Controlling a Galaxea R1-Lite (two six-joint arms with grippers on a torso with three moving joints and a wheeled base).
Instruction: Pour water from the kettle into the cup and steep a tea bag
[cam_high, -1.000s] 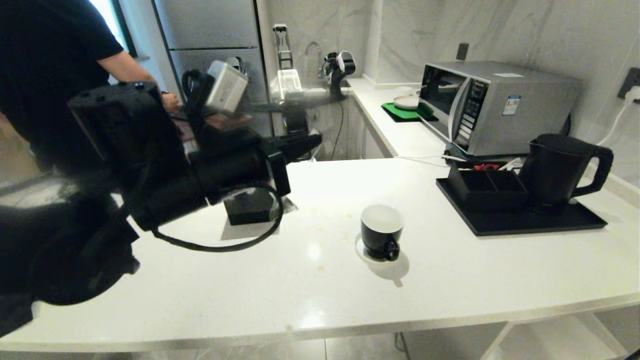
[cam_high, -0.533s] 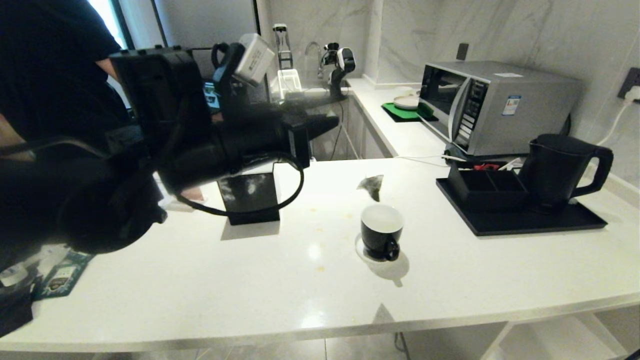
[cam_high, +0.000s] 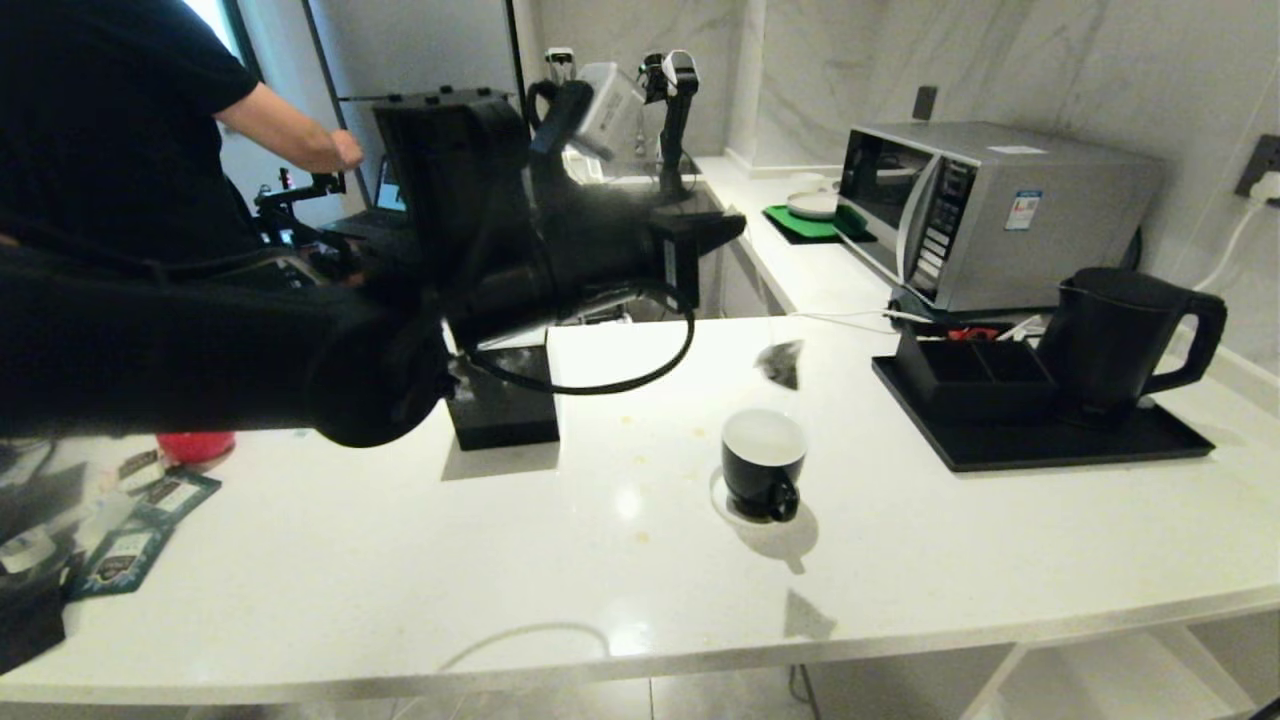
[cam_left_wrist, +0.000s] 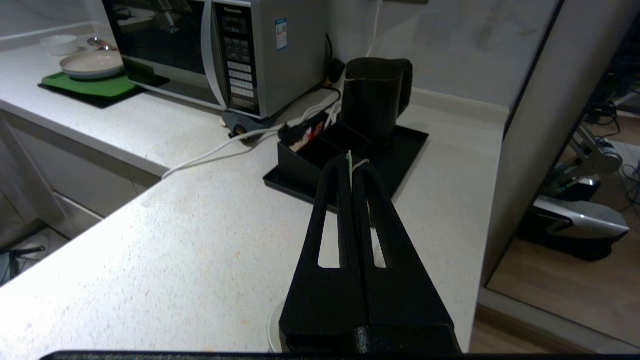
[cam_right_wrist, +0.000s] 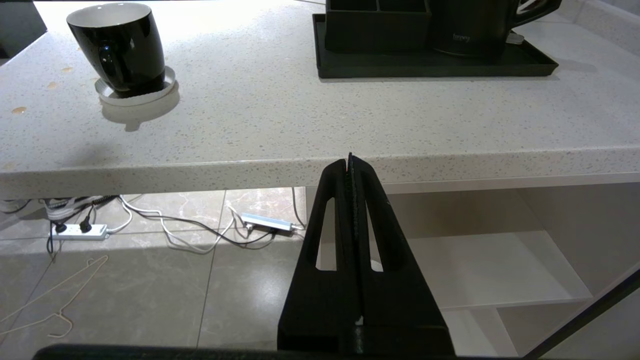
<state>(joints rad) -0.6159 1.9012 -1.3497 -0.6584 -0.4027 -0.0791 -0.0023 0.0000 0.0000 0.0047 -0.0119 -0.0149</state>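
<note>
Head view: left arm (cam_high: 560, 250) reaches across counter (cam_high: 600, 560). Tea bag (cam_high: 781, 363) hangs in air above and just behind cup (cam_high: 763, 472). Cup sits on saucer mid-counter. Kettle (cam_high: 1125, 340) stands on black tray (cam_high: 1060, 445) at right, beside microwave (cam_high: 990, 210). Person in black at far left.

Left wrist view: left gripper (cam_left_wrist: 351, 165) clenched on pale string (cam_left_wrist: 350, 167) at fingertips; bag itself hidden.

Right wrist view: right gripper (cam_right_wrist: 350, 162) closed, empty, above counter height, in front of near edge.
</note>
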